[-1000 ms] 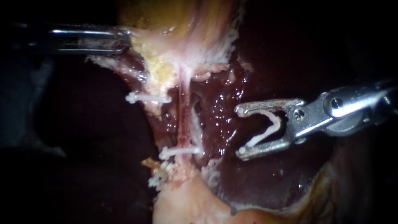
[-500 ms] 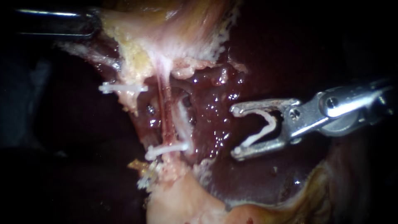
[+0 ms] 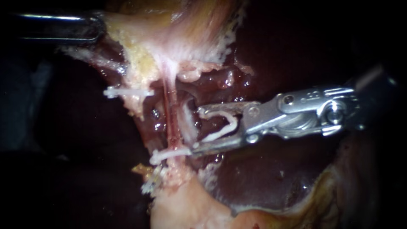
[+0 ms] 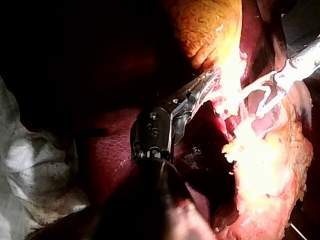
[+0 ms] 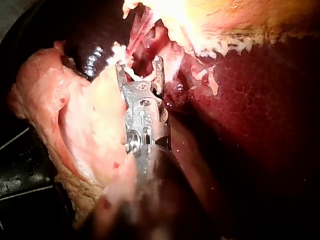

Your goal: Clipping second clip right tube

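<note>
My right instrument point(image 3: 197, 128) comes in from the right, its jaws wide apart with an open white clip point(image 3: 218, 125) seated between them and touching both. Its tips lie just beside the thin red right tube; a pale strip of tissue lies to the right of that. A shut clip point(image 3: 169, 153) crosses the tube lower down, just under the lower jaw tip. My left instrument point(image 3: 99, 29) is shut on the gallbladder tissue point(image 3: 140, 46) at the upper left and holds it taut. From the left wrist, those jaws point(image 4: 207, 82) clamp pale tissue. In the right wrist view the open clip sits in my right instrument point(image 5: 137, 65).
Another white clip point(image 3: 127, 91) sticks out from the tissue left of the tube, and one more point(image 3: 152, 182) lies low near the pale stump. Dark wet liver point(image 3: 263, 178) lies behind and below the right instrument.
My right instrument has moved left with its open clip, from over the liver to the side of the right tube. My left instrument earlier drew the tissue leftward, then held still.
</note>
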Robot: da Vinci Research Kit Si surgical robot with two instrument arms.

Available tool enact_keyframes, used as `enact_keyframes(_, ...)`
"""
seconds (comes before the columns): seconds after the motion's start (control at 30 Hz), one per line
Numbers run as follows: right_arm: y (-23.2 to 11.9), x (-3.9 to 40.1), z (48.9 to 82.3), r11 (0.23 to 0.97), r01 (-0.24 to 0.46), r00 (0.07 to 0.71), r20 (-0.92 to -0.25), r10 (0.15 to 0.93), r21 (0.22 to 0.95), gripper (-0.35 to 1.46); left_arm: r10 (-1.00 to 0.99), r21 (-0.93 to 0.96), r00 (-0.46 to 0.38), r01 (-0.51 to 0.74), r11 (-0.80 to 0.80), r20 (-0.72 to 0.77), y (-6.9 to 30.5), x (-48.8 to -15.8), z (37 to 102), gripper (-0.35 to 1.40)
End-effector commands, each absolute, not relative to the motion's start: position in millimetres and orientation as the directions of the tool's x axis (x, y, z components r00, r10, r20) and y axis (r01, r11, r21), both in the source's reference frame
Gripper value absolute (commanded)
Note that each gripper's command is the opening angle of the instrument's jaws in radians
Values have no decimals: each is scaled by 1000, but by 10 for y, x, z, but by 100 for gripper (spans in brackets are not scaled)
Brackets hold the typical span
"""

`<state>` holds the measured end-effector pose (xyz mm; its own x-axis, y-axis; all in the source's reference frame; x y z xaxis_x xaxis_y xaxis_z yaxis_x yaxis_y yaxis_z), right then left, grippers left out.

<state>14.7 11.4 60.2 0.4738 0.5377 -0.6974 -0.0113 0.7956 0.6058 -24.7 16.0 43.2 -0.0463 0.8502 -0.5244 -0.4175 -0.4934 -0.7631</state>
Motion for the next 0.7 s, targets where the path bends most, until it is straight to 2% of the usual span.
enact_keyframes(0.03, 113, 151, 607, 786, -9, 472, -690, 548, 618, 48, 850, -762, -47, -418, -494, -525, 160, -247, 433, -35)
enact_keyframes(0.2, 111, 162, 620, 740, 15, 430, -672, 603, 672, 48, 849, -762, -48, -417, -495, -526, 158, -248, 434, -35)
enact_keyframes(0.43, 110, 181, 622, 709, 49, 392, -666, 635, 704, 48, 849, -762, -48, -417, -496, -526, 158, -249, 435, -35)
enact_keyframes(0.7, 106, 197, 627, 689, 76, 378, -660, 649, 721, 48, 848, -761, -48, -417, -497, -527, 158, -249, 437, -35)
